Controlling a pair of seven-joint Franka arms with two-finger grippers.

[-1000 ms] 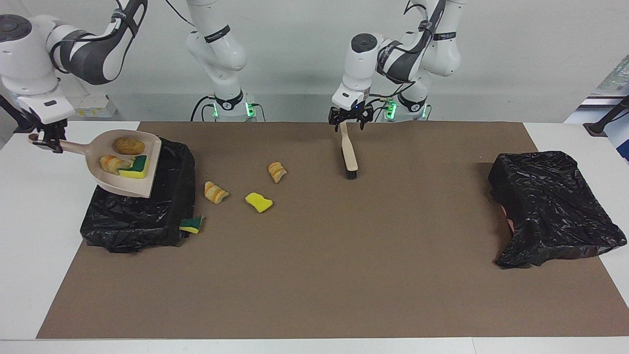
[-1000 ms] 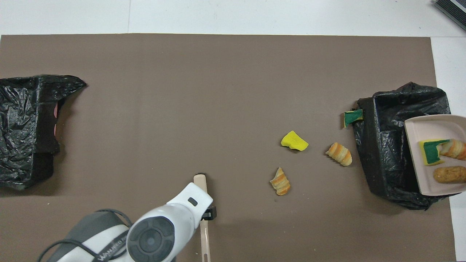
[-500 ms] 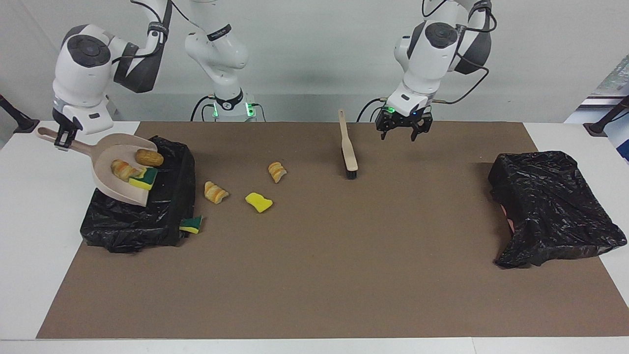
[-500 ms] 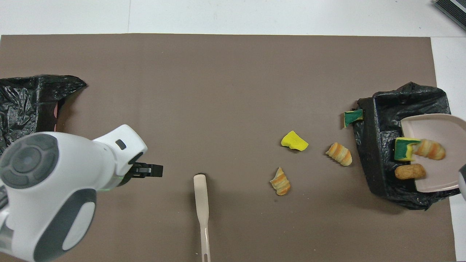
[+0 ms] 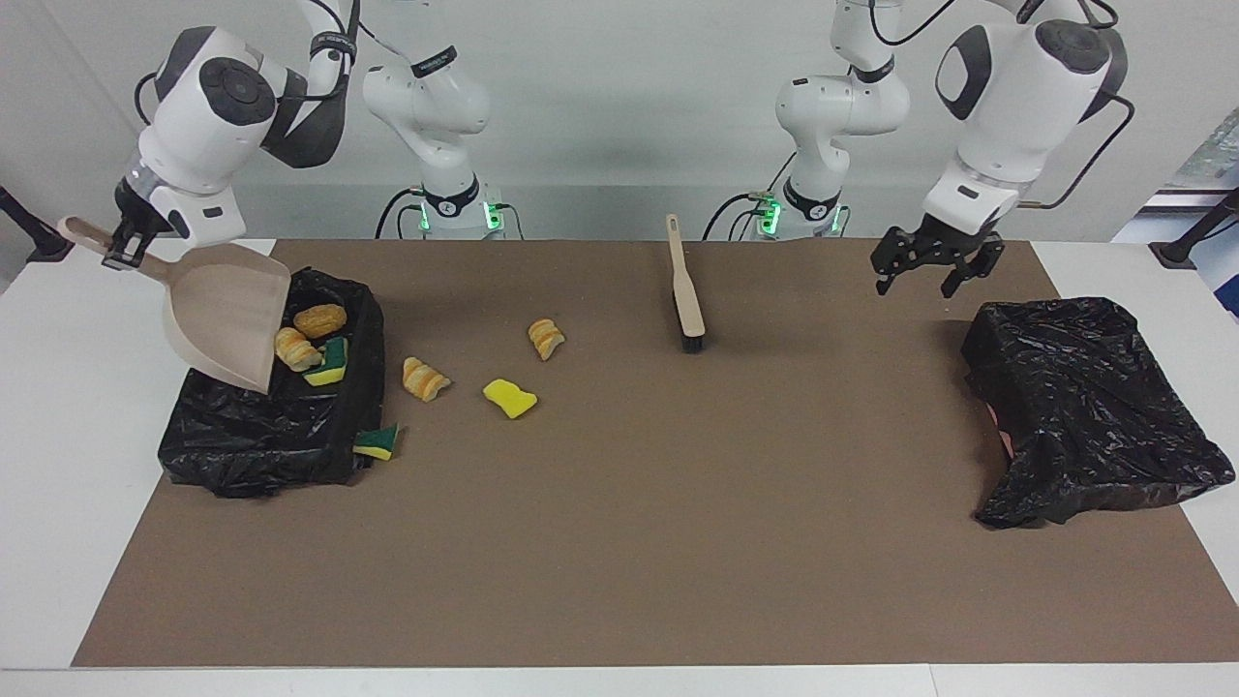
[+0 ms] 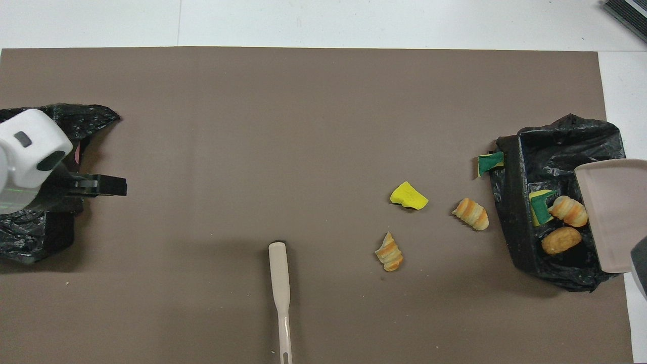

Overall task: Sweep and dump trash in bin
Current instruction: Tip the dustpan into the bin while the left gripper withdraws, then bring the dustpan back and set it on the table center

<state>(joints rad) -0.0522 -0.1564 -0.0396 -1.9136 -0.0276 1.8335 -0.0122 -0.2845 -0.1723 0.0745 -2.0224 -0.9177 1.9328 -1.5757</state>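
Observation:
My right gripper (image 5: 124, 254) is shut on the handle of the beige dustpan (image 5: 223, 324), which is tilted steeply over the black-lined bin (image 5: 271, 436). In the bin lie a brown roll (image 5: 319, 319), a striped chunk (image 5: 290, 348) and a green-topped sponge (image 5: 331, 360). They also show in the overhead view, beside the dustpan (image 6: 614, 212). On the mat beside the bin lie two striped chunks (image 5: 424, 378) (image 5: 546, 338), a yellow sponge bit (image 5: 509, 398) and a green-yellow sponge (image 5: 377, 442) against the bin's wall. My left gripper (image 5: 927, 271) is open and empty.
A beige brush (image 5: 685, 295) lies on the brown mat in front of the robots. A second black-bagged box (image 5: 1084, 407) stands at the left arm's end; the left gripper hangs over the mat beside it. White table borders the mat.
The dustpan has tipped steeper and its three pieces have slid into the bin. The left gripper swung farther away from the brush to the left arm's end.

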